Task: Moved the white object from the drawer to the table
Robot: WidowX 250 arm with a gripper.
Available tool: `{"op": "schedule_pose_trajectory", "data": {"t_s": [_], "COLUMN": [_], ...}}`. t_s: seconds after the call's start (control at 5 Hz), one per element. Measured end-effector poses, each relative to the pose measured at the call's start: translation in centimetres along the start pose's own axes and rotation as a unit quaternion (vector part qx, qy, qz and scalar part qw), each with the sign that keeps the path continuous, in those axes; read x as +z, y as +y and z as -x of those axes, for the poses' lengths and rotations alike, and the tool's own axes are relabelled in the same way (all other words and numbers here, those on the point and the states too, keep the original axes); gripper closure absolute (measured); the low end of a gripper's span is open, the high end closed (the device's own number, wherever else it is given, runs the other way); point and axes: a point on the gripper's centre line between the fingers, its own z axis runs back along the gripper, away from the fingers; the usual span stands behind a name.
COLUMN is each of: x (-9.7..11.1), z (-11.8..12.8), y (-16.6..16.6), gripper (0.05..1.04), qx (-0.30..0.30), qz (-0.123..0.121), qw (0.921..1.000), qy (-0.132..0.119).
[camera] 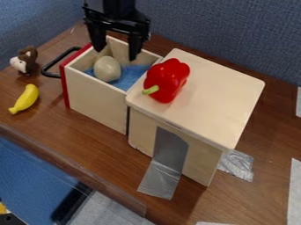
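The black gripper (116, 47) hangs at the top left over the back of the pulled-out wooden drawer (94, 100), its two fingers spread apart with nothing between them. Inside the drawer, a rounded off-white object (108, 69) rests on blue cloth near the left end, a little below and left of the gripper in the view. The brown table (97, 143) surrounds the drawer box.
A red pepper (169, 80) lies on the wooden cabinet top (217, 94). To the left of the drawer's black handle (52, 66) are a small brown-and-white toy (26, 60) and a banana (25, 99). Silver tape (167, 165) runs down the cabinet front.
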Motion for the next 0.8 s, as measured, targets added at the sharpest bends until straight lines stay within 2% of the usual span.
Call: {"op": "schedule_pose_trajectory", "data": {"t_s": [0.2,0.4,0.6,0.8], "x": [-1.4,-1.8,-2.0,-3.0], "z": [0.2,0.1,0.2,0.6], "y": [0.5,1.3,1.5,1.5], "gripper": [0.083,0.083,0.083,0.083], "qx": [0.010,0.038,0.067,0.100], "qz": [-0.016,-0.031,-0.037,-0.042], "qw": [0.9997,0.9986,0.9970,0.9934], "qy": [0.016,0.018,0.015,0.036]}}
